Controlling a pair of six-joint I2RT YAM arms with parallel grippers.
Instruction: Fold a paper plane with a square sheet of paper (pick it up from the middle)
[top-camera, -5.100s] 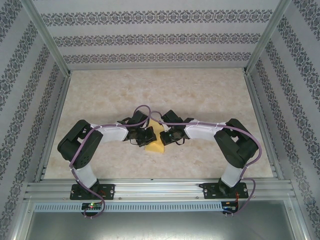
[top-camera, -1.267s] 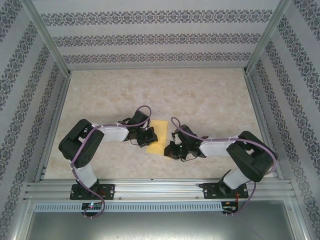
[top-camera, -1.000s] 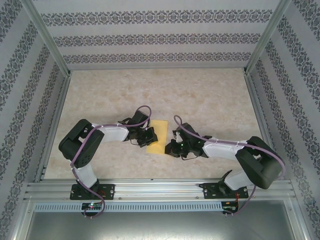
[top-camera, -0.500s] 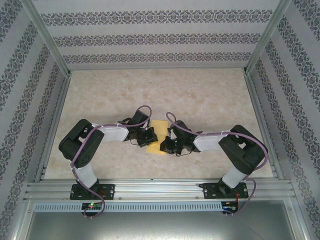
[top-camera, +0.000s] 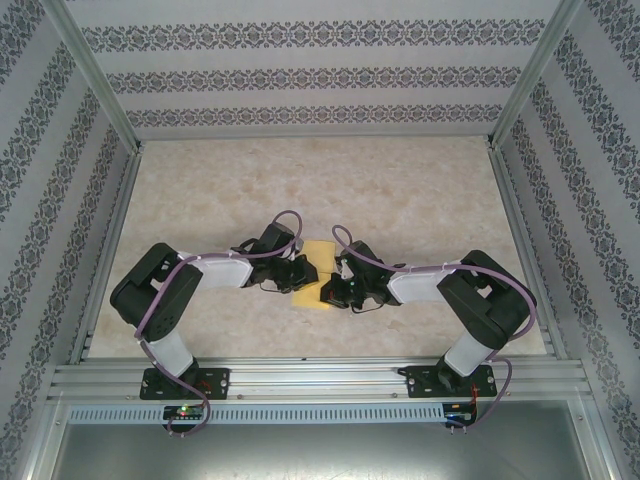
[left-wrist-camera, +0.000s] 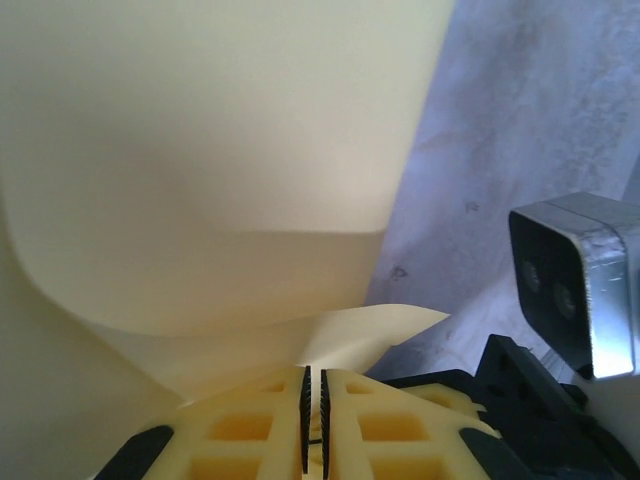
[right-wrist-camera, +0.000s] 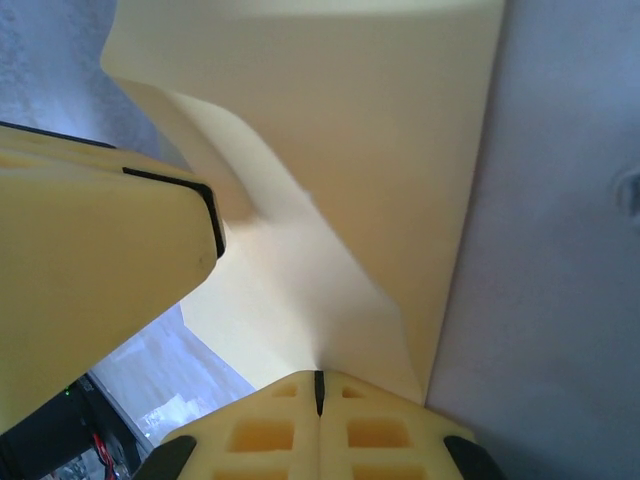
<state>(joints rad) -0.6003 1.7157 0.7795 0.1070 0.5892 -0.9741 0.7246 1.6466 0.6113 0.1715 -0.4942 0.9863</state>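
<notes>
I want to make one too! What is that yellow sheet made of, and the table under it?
The yellow sheet looks like thin matte paper: it curls and creases softly. The table looks smooth and marble-patterned; stone or laminate, I cannot tell.

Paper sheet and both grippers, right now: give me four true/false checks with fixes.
1. The paper sheet sits between the left gripper and the right gripper. True.
2. The right gripper's jaws stand wide open. False: they are shut, with the paper running into their tips.
3. The sheet lies completely flat. False: the wrist views show it bent and curling.
4. The left gripper's jaws are nearly together, with a paper edge at their tips. True.
</notes>
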